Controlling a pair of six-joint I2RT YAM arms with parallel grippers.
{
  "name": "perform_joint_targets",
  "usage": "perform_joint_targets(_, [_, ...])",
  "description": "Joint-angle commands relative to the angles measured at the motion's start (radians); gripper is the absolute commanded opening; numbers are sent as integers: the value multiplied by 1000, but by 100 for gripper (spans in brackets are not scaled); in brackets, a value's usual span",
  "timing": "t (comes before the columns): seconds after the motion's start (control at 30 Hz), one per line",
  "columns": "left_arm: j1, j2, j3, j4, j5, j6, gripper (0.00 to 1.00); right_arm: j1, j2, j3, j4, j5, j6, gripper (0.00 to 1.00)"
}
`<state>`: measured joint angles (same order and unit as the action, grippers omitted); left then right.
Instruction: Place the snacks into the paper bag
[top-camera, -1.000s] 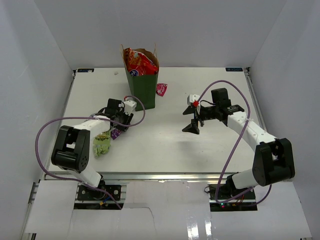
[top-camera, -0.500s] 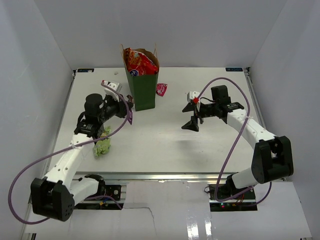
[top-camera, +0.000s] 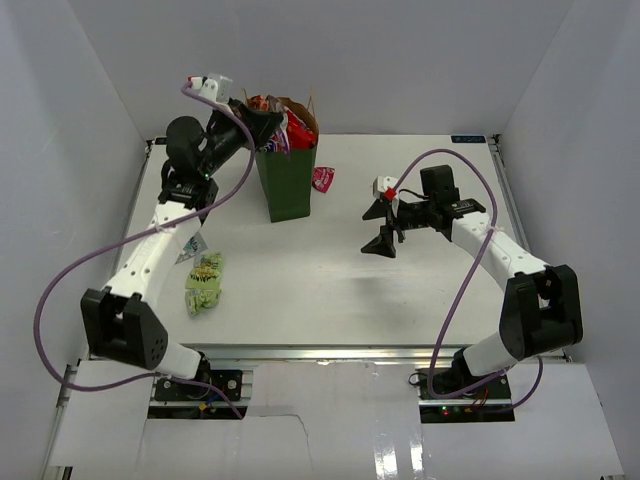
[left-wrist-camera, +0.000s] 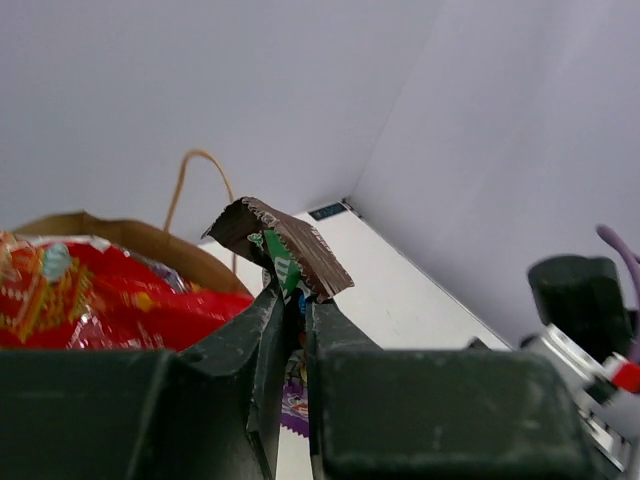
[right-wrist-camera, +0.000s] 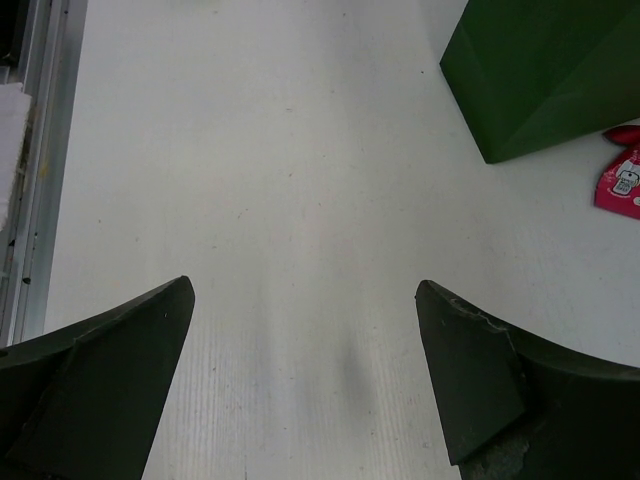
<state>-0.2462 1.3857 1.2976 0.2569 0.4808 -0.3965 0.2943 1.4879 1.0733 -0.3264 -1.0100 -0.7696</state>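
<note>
Green and crinkled, the light green packet (top-camera: 205, 283) lay on the table (top-camera: 330, 290), well back from the left gripper (top-camera: 272, 135) and far below it. A small pale packet (top-camera: 192, 245) lay just beyond it, also well apart from that gripper.

Across the table the right gripper (top-camera: 383, 240) hung low over bare surface with its jaws spread wide and nothing between them. In the right wrist view a small pink packet (right-wrist-camera: 622, 180) lay ahead and to the right of the right gripper's fingers (right-wrist-camera: 120, 340), beside the foot of the paper bag (right-wrist-camera: 540, 70).

Farthest off, the left gripper (left-wrist-camera: 292, 290) was raised at the bag's mouth, pinched tight on a dark brownish wrapper (left-wrist-camera: 285, 240) with green print. The bag's kraft rim (left-wrist-camera: 130, 235) and one loop handle (left-wrist-camera: 200, 180) stood just left of the left gripper's fingers (left-wrist-camera: 262, 330). Red crinkly bags (left-wrist-camera: 100, 300) filled the opening, beside and below the held wrapper.
</note>
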Motion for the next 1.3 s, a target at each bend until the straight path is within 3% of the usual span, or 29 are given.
perform_joint_targets(0.0, [-7, 99, 129, 42, -56, 27, 21, -6, -6, 37, 9, -16, 7, 98])
perform_joint_targets(0.17, [-7, 240, 206, 42, -142, 96, 22, -4, -11, 36, 27, 16, 49, 97])
perform_joint_targets(0.37, [-7, 329, 259, 44, -205, 150, 27, -6, 31, 62, 153, 62, 237, 96])
perform_joint_targets(0.4, [-7, 337, 264, 42, -202, 147, 32, -6, 53, 71, 186, 80, 265, 95])
perform_joint_targets(0.5, [-7, 326, 235, 44, -197, 125, 66, -4, 110, 112, 284, 166, 426, 93])
perform_joint_targets(0.63, [-5, 291, 213, 44, -205, 124, 75, 0, 254, 253, 299, 269, 682, 90])
perform_joint_targets(0.67, [-7, 282, 218, 44, -199, 122, 78, 5, 290, 340, 291, 298, 814, 88])
perform_joint_targets(0.77, [-7, 240, 230, 41, -173, 101, 80, 28, 440, 541, 221, 451, 971, 87])
perform_joint_targets(1.0, [-5, -54, 51, -65, -153, 100, 82, 77, 770, 886, 234, 603, 978, 88])
perform_joint_targets(1.1, [-4, -235, -70, -227, -224, 133, 82, 78, 920, 1064, 228, 695, 1010, 88])
perform_joint_targets(1.27, [-5, -574, -327, -465, -396, 67, 82, 91, 1064, 1189, 343, 832, 1006, 85])
